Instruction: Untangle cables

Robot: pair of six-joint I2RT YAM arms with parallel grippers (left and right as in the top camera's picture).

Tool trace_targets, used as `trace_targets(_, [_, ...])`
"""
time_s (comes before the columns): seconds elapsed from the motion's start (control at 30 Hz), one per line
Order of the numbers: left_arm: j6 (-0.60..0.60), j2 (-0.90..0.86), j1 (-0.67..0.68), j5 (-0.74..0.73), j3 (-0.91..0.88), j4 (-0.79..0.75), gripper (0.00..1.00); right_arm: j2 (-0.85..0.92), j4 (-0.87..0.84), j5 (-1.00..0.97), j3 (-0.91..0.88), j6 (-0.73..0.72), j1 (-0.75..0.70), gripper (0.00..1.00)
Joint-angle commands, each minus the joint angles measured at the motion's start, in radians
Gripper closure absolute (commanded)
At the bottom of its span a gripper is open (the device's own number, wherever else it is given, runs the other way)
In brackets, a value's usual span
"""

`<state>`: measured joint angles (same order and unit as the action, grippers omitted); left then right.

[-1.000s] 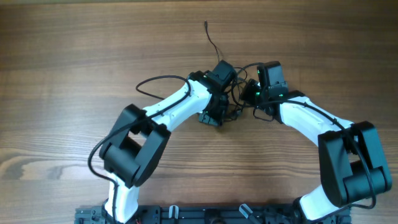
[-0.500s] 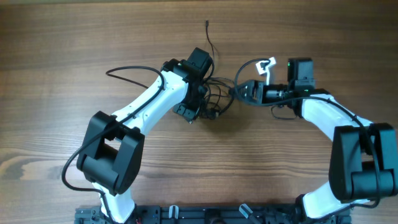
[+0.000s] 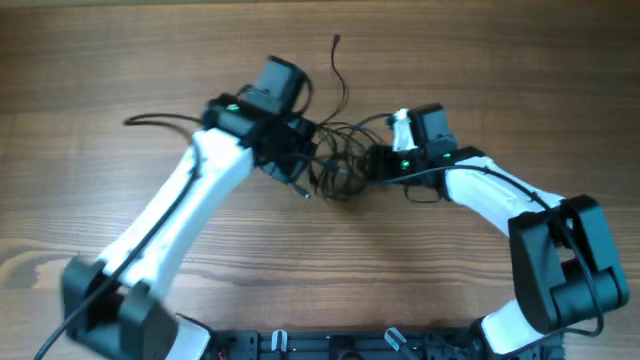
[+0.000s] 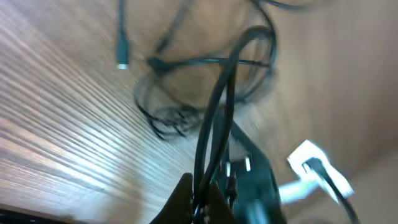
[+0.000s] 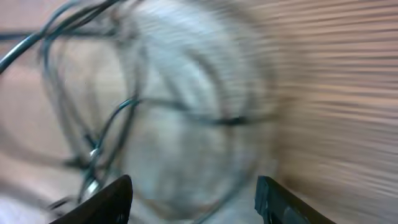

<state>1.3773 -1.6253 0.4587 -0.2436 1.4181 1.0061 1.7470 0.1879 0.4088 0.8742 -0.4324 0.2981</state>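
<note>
Centre of the overhead frame: the cables [image 3: 335, 168] sit as one loose tangle on the table [image 3: 480, 60], with a loose end [image 3: 337, 62] running toward the top edge. The left gripper [image 4: 200, 198] is clamped on a couple of strands at the tangle's left side. The right gripper [image 5: 196, 199] is just right of it, jaws apart, nothing between them. Reads as the pull-apart step. Next the right needs a bite on a separate loop, then draws right. Bare wood all round, no table edge in view; only the middle is crowded.
</note>
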Motion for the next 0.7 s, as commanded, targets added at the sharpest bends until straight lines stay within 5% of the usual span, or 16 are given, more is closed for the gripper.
trace_targets(0.0, [-0.381,0.103,-0.054,-0.237,0.001,0.002,0.96,-0.002,0.012,-0.128,0.001,-0.146,-0.053,0.35])
trace_targets(0.07, [-0.547,0.129,-0.06,-0.298,0.001,-0.003,0.96,-0.002,0.02,-0.128,0.001,-0.145,-0.09,0.34])
trace_targets(0.17, [-0.642,0.159,-0.062,-0.351,0.001,-0.075,0.96,-0.002,-0.033,0.18,0.001,0.142,-0.133,0.02])
trace_targets(0.23, [-0.641,0.163,-0.062,-0.357,0.001,-0.175,0.96,-0.002,-0.064,0.504,0.001,0.365,-0.133,0.0])
trace_targets(0.3, [-0.686,0.163,-0.062,-0.396,0.001,-0.249,0.96,-0.002,-0.116,0.619,0.001,0.41,-0.133,0.0])
trace_targets(0.43, [-0.972,0.175,-0.085,-0.384,0.001,-0.197,0.95,-0.002,-0.151,0.448,0.001,0.354,-0.135,0.0])
trace_targets(0.53, [-0.994,0.206,-0.191,-0.064,0.001,-0.018,0.92,-0.002,-0.064,0.005,0.001,0.07,-0.161,0.0])
trace_targets(0.6, [-0.8,0.192,-0.242,0.257,-0.001,0.089,0.81,-0.002,-0.003,-0.115,0.001,-0.05,-0.182,0.0])
trace_targets(0.63, [-0.678,0.166,-0.254,0.336,-0.001,0.114,0.55,-0.002,0.001,-0.117,0.001,-0.067,-0.187,0.0])
trace_targets(0.67, [-0.631,0.151,-0.254,0.332,-0.001,0.109,0.44,-0.002,0.001,-0.117,0.001,-0.066,-0.187,0.0])
